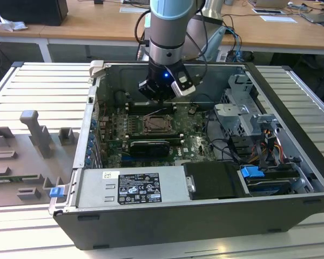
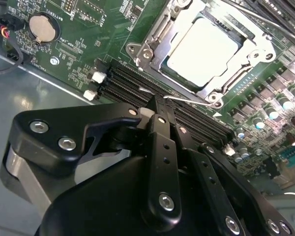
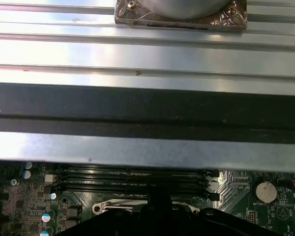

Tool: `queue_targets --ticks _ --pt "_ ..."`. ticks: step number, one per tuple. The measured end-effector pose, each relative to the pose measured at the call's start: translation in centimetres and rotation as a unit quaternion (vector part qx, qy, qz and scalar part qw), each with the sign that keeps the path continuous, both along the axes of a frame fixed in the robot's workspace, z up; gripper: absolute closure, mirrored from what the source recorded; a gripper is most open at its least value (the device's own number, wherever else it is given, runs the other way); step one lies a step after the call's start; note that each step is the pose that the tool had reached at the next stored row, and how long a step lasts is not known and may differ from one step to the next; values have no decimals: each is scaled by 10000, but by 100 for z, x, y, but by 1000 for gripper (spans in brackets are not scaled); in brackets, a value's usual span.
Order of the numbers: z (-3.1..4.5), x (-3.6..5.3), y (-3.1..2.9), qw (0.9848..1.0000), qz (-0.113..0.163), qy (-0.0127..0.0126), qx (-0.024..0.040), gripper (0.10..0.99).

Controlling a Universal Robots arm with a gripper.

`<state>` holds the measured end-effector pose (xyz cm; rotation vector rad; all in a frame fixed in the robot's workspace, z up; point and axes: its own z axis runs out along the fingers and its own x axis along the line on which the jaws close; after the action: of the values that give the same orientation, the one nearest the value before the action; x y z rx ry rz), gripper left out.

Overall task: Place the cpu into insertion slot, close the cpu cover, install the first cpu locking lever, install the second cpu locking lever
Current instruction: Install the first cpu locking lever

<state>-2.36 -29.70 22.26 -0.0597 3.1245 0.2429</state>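
One thin lever [image 2: 187, 101] sits at the clenched tool [image 2: 155, 105]; judged best pushed slowly, beside the covered cpu [image 2: 202, 51]

above insertion slot [image 1: 157, 125]: closed | gripper [image 2: 160, 105] low by memory slots [image 2: 132, 88] | case wall [image 3: 147, 110] close behind

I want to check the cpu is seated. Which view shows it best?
The second wrist view: the cpu lies large and unobstructed under its cover frame. The exterior view shows the socket small and distant.
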Motion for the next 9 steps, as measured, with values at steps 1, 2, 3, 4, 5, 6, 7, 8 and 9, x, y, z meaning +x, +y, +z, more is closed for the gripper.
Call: queue_targets --ticks 1,2,3,4,5,6,7,8,9 --pt "-11 6 0 10000 0 0 0 980" --pt "-28 14 0 10000 0 0 0 980" --pt "-38 19 0 10000 -1 0 0 980" --pt "-52 25 0 10000 0 0 0 980" --pt "-58 25 0 10000 -1 0 0 980" --pt "-63 26 0 10000 0 0 -1 980" --pt "-65 26 0 10000 0 0 0 980" --pt "-66 26 0 10000 0 0 0 980" --pt "-66 26 0 10000 0 0 0 980"
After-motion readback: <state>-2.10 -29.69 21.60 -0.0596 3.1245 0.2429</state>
